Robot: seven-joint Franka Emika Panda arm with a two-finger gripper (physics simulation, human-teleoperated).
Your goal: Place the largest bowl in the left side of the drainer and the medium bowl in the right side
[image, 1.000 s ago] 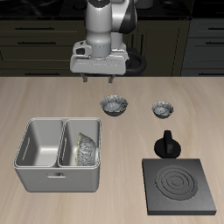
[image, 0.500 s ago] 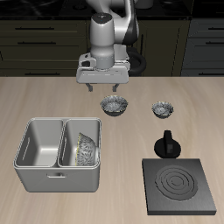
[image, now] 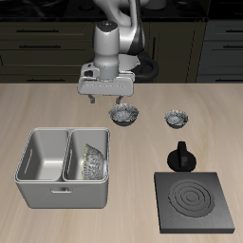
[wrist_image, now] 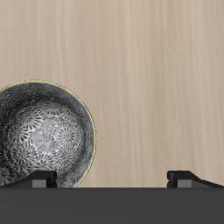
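tool [image: 104,99] open | above medium bowl [image: 124,116] | no legible writing

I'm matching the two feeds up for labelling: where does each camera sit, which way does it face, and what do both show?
Exterior view: in front of and above the table, facing the robot's base at the back; shows the arm, the gripper, the drainer holding the largest bowl, and the stove plate.
Wrist view: on the gripper, looking straight down at the tabletop; the two fingertips show.
Shared: the medium bowl, just beside the gripper.
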